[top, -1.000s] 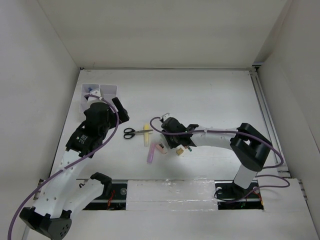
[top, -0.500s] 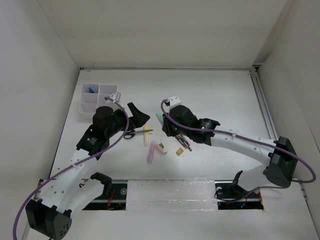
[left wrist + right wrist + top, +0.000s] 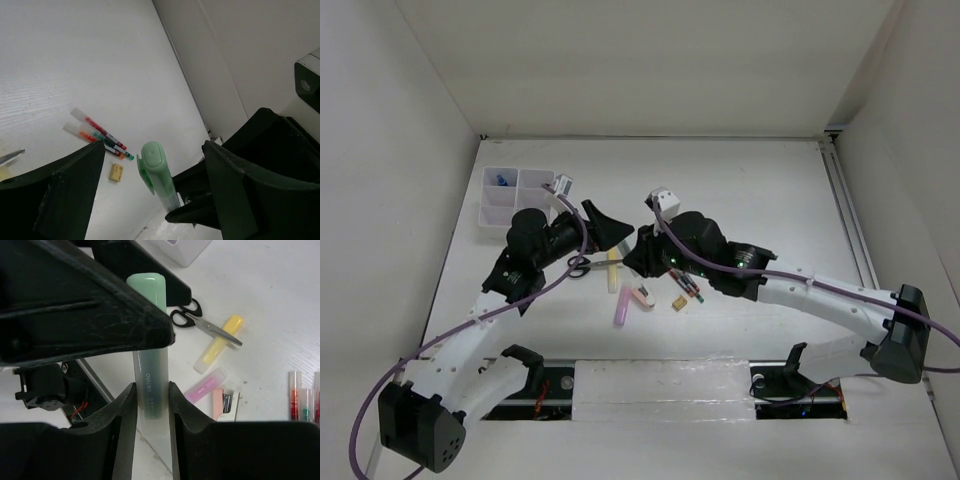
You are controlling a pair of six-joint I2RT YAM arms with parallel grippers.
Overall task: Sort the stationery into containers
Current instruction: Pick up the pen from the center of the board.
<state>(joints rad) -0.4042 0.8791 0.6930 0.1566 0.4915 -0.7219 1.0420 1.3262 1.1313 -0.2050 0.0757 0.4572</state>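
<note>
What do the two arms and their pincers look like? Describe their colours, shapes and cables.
The left arm and right arm are built alike, with white links and black joint housings. A looping purple cable runs along each. The left pincer and right pincer each have two broad, wedge-shaped matte black fingers.

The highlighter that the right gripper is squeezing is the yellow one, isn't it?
No. The right gripper is squeezing the green highlighter, not the yellow one; the right wrist view shows it. The yellow highlighter lies loose on the table.
</note>
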